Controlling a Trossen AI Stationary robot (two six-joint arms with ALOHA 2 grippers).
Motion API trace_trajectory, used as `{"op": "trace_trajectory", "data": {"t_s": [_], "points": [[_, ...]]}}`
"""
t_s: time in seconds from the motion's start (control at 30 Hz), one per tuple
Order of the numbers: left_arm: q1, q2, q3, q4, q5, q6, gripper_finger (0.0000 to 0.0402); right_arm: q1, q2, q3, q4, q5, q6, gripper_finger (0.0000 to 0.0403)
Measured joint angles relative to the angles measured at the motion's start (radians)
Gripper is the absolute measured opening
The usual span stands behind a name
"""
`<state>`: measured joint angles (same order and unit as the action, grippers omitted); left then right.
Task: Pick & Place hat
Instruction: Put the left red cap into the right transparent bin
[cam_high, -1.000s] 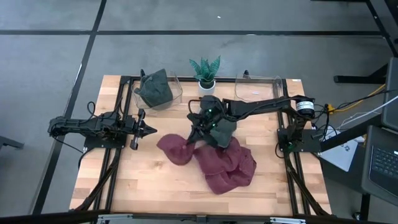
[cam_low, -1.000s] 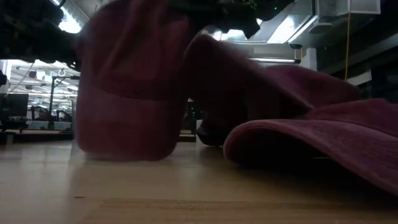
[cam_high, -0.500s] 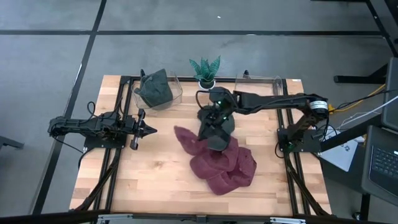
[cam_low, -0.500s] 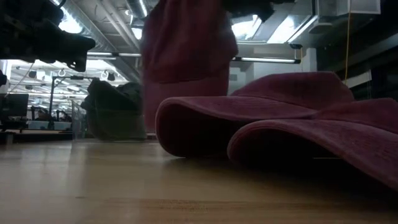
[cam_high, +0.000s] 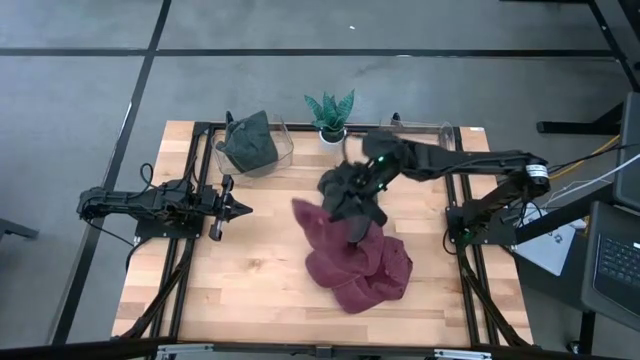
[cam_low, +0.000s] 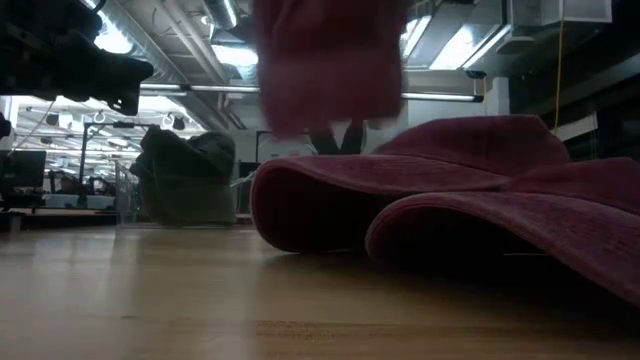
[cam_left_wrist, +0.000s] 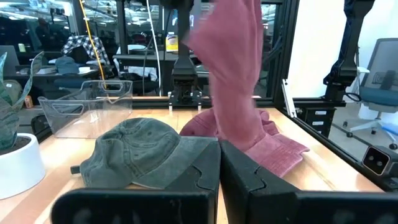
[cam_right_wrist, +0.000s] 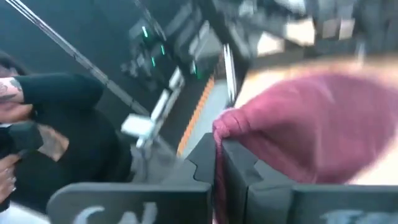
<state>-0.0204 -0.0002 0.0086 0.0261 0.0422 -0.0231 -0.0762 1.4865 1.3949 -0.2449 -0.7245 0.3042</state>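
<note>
**Right arm lifted one maroon hat off the pile**

Near to far, from the front edge of the table (cam_high: 230, 290). Nearest lay the pile (cam_high: 358, 268) of maroon hats, brims overlapping, resting flat on the wood; in the low view the brims filled the right half of the picture.

Just above and behind the pile, the right gripper (cam_high: 352, 198) held a maroon hat (cam_high: 322, 224) clear of the table. Its fingers were pinched tight on a fold of the cloth, as the right wrist view showed, cloth running up between the fingers (cam_right_wrist: 235, 169). The hat hung limp below the gripper, so the grip was likely by the crown edge, which let the rest drape. In the low view its lower edge was off the wood, above the pile. Probably held high so it would not drag the other hats.

To the side, the left gripper (cam_high: 236, 209) waited raised over the table, well apart from the pile; its jaws stood closed with nothing between them.

Farther back, a green hat (cam_high: 250, 143) sat in the left bin (cam_high: 281, 140), likely the sorting spot for that colour. The right bin (cam_high: 440, 135) was see-through and looked unfilled, so likely the maroon hat's target. A plant (cam_high: 330, 115) stood between the bins, out of the way.
</note>
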Motion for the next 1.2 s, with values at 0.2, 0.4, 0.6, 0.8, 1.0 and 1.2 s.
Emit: {"op": "trace_trajectory", "data": {"t_s": [0.2, 0.4, 0.6, 0.8, 1.0, 1.2], "points": [[0.0, 0.0, 0.0, 0.0, 0.0, 0.0, 0.0006, 0.0, 0.0, 0.077, 0.028, 0.0, 0.063, 0.0014], [0.0, 0.0, 0.0, 0.0, 0.0, 0.0, 0.0006, 0.001, 0.002, 0.015, 0.024, 0.027, 0.169, 0.0015], [0.0, 0.0, 0.0, 0.0, 0.0, 0.0, 0.0006, -0.016, -0.007, -0.106, 0.039, 0.025, 0.157, 0.0012], [0.0, 0.0, 0.0, 0.0, 0.0, 0.0, 0.0006, -0.089, -0.041, -0.25, 0.13, 0.037, 0.151, 0.0014], [0.0, 0.0, 0.0, -0.001, 0.001, 0.0, 0.0006, -0.189, -0.081, -0.423, 0.183, 0.057, 0.14, 0.0012], [0.0, 0.0, 0.0, 0.0, 0.001, 0.0, 0.0006, -0.276, -0.116, -0.581, 0.241, 0.113, 0.111, 0.0014]]}}
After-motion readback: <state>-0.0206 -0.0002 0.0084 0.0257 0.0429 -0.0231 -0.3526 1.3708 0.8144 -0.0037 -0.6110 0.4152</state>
